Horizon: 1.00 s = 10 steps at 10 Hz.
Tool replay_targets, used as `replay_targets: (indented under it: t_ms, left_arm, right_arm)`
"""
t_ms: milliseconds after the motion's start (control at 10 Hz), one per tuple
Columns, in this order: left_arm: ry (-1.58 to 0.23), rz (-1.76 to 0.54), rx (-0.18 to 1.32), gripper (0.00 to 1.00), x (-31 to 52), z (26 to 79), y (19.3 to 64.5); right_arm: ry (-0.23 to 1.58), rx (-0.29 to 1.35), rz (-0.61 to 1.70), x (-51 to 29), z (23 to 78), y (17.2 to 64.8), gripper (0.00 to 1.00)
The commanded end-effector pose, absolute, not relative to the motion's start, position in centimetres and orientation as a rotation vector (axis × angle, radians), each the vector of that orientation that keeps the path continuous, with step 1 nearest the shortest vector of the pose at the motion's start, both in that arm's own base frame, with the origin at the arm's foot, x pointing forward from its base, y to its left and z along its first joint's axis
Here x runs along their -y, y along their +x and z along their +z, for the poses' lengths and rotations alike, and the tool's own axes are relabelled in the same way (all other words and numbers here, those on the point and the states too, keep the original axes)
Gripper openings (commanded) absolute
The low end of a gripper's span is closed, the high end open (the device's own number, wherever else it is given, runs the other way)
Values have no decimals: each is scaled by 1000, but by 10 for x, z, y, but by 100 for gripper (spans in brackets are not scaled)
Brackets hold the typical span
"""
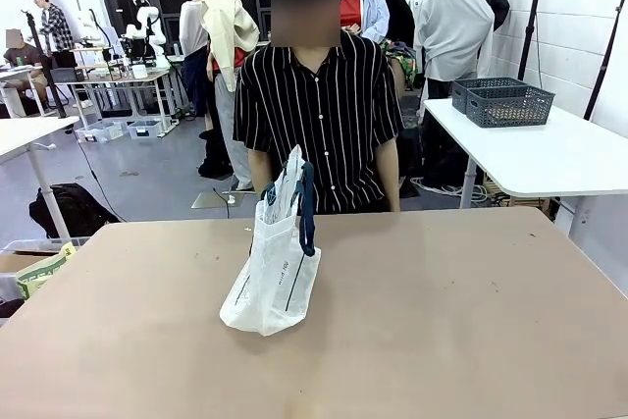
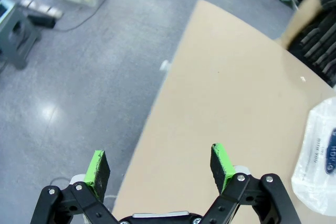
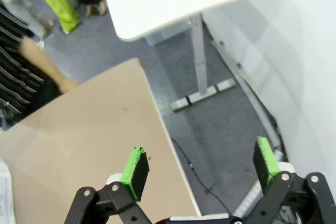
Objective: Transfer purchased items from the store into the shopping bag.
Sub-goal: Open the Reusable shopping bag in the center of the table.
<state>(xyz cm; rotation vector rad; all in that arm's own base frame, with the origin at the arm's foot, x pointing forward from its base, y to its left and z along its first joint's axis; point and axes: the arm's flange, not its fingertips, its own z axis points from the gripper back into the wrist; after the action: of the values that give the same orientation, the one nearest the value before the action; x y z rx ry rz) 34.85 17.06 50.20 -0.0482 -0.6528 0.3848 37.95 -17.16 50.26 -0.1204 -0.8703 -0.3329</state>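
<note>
The left end effector (image 2: 157, 156) and right end effector (image 3: 200, 153) are hovering wide and empty, best entering the slumped bag (image 1: 273, 277) from above.

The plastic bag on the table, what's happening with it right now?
The shopping bag stands on the tan table in front of a person in a striped shirt. The left gripper and right gripper hang open and empty over the table's side edges, away from the bag. Nothing is being packed yet.
</note>
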Motion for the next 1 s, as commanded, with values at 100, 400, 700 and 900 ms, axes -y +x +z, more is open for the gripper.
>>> replay_targets:
  t_ms: [100,400,700,900]
  left_arm:
    - [-119,65,747,100,-92,549,403]
    - [-230,-205,732,100,4,576,448]
    - [-206,-195,743,100,42,579,440]
    - [-206,-195,743,100,42,579,440]
  right_arm:
    - [34,938,-37,75,556,399,100]
    - [150,847,372,-41,571,402,100]
    - [139,857,350,-85,572,390,100]
    - [139,857,350,-85,572,390,100]
